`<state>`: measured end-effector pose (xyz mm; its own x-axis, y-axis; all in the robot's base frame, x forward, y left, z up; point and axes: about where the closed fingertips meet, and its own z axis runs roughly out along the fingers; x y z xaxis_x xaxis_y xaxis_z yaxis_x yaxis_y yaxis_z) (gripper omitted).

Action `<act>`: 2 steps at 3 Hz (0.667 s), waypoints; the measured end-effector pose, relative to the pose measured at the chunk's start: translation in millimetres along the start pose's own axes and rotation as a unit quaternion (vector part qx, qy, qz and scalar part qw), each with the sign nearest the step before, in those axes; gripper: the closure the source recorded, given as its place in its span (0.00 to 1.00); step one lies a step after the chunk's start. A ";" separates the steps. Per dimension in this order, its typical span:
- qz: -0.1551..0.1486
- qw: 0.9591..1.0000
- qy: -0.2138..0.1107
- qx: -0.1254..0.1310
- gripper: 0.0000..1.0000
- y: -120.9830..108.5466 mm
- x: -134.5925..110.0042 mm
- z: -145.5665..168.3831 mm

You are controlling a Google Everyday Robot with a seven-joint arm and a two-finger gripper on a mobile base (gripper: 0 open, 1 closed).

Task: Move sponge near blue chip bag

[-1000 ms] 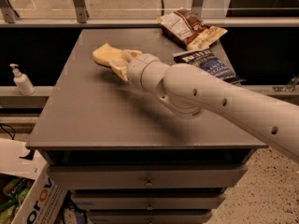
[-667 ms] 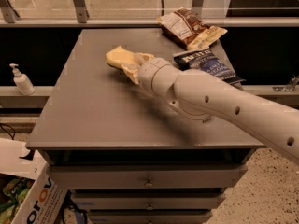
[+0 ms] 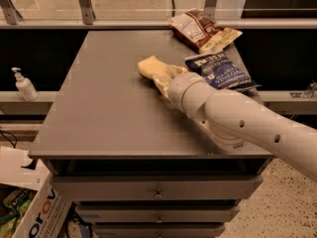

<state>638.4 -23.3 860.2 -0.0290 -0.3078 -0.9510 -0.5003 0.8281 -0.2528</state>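
Observation:
The sponge (image 3: 149, 66) is a pale yellow block just above the grey table top (image 3: 99, 108), near its middle. My gripper (image 3: 161, 77) reaches in from the right and is shut on the sponge's right end, and my white arm hides part of it. The blue chip bag (image 3: 221, 72) lies flat near the table's right edge, a short gap to the right of the sponge, partly behind my wrist.
A brown-and-white snack bag (image 3: 202, 30) lies at the table's back right corner. A soap dispenser bottle (image 3: 23, 85) stands on a ledge at the left. A cardboard box (image 3: 34, 214) sits on the floor at lower left. Drawers (image 3: 156, 192) are under the table top.
My gripper has carried the sponge to the right across the table, from left of centre to close beside the blue chip bag. The bags have not moved.

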 end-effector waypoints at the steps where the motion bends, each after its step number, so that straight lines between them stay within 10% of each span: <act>1: 0.010 0.999 -0.003 0.037 1.00 -21.6 6.5 -18.5; 2: 0.013 0.998 -0.002 0.069 1.00 -41.7 8.5 -35.8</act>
<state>628.0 -77.3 869.0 -0.0362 -0.2841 -0.9581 -0.3755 0.8924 -0.2504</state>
